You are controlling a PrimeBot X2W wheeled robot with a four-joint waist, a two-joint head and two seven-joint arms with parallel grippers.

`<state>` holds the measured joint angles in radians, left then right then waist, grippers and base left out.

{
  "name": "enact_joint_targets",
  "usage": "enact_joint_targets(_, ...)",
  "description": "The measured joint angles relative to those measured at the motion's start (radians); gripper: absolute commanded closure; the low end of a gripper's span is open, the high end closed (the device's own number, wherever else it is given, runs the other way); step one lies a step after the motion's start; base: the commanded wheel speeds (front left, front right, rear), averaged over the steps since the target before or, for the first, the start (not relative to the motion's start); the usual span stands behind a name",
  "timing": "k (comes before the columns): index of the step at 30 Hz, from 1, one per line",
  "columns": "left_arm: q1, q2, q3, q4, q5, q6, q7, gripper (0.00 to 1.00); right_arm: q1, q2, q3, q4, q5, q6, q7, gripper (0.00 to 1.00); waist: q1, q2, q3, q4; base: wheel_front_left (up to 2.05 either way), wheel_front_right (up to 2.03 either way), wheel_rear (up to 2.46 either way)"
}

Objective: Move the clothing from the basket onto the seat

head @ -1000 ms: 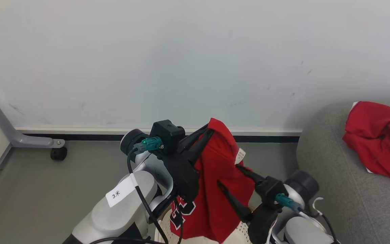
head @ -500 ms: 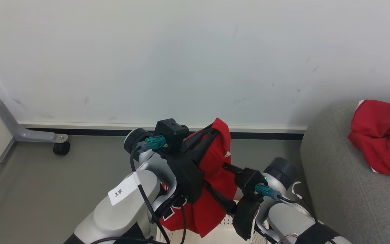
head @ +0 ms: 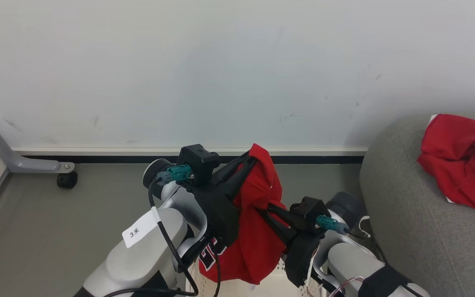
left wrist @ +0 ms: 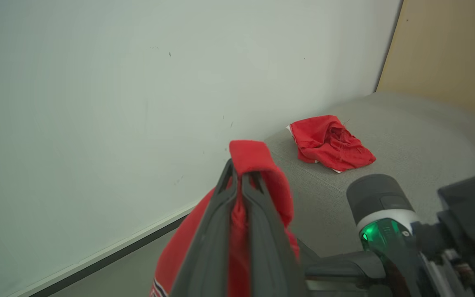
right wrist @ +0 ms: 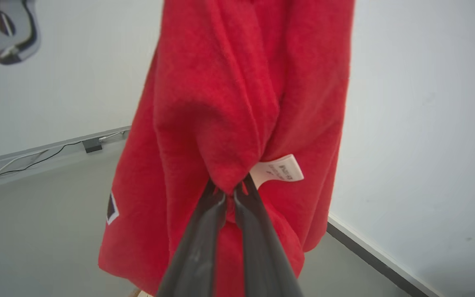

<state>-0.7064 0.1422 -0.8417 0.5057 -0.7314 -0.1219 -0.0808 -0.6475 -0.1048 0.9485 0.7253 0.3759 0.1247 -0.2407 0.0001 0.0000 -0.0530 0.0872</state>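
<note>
Two red garments in view. Jersey (head: 258,235) hangs in the air above the basket (head: 276,284), gripped at two places. Left gripper (head: 250,161): fingers closed together on the top fold, red cloth pinched between them and draped over the tips. Right gripper (head: 263,209): fingers closed on a gathered bunch of the same jersey lower down, just beside its white label (right wrist: 278,171). Black white-edged numerals show at the lower left of the cloth, partly behind the left arm.

Room: open grey floor (head: 76,214) to the left and ahead, running to the dark skirting (head: 324,159) at the foot of the white wall (head: 221,74). Seat (head: 406,231) to the right, its rounded edge near the right arm; the right forearm sits between jersey and seat. Grey frame leg (head: 19,165) with black caster (head: 66,180) stands far left by the wall, well apart from both arms.

Containers: a patch of the basket's perforated cream plastic shows at the bottom edge of the head view, under the hanging hem; its contents are hidden by jersey and arms. Plain red garment (head: 462,161) lies crumpled on the seat, toward the wall side, with a white edge showing.
</note>
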Motion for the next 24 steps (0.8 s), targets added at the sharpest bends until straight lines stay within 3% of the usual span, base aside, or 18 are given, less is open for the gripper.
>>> enact_joint_targets(1,0.003,0.001,0.004,0.0,-0.004,0.0,0.0,0.75,0.0,0.0,-0.007,0.0,0.013,0.0,-0.002,1.0,0.0,0.0001,0.001,-0.004,0.0,0.0,0.0)
enact_joint_targets(2,0.007,0.002,0.007,0.0,-0.004,0.002,0.0,0.61,0.0,0.0,-0.02,0.0,0.027,0.0,-0.004,1.0,-0.0001,0.0,0.001,-0.008,0.0,0.0,0.0)
enact_joint_targets(3,0.013,0.004,0.011,0.0,-0.006,0.008,0.0,0.4,0.0,0.0,-0.033,0.0,0.043,0.0,-0.007,1.0,0.0,0.0,0.002,-0.013,0.0,0.0,0.0)
enact_joint_targets(4,0.02,0.007,0.014,0.0,-0.007,0.008,0.0,0.09,0.0,0.0,-0.045,0.0,0.061,0.0,-0.007,1.0,-0.0001,0.0,0.003,-0.017,0.0,0.0,0.0)
enact_joint_targets(5,0.026,0.011,0.017,0.001,-0.011,0.009,-0.001,0.0,0.001,-0.002,-0.058,0.0,0.074,0.0,-0.007,1.0,0.0,0.0,0.003,-0.023,0.0,0.0,0.0)
enact_joint_targets(19,0.093,0.029,0.03,-0.005,-0.024,0.016,-0.04,0.0,0.001,-0.079,-0.259,-0.019,0.186,-0.001,-0.008,1.0,0.0,0.0,0.006,-0.112,0.0,0.0,0.0)
enact_joint_targets(24,0.13,0.031,0.017,-0.021,-0.024,0.016,-0.053,0.0,0.013,-0.119,-0.302,-0.058,0.187,-0.021,-0.008,1.0,-0.0001,0.0,0.003,-0.142,0.0,0.0,0.0)
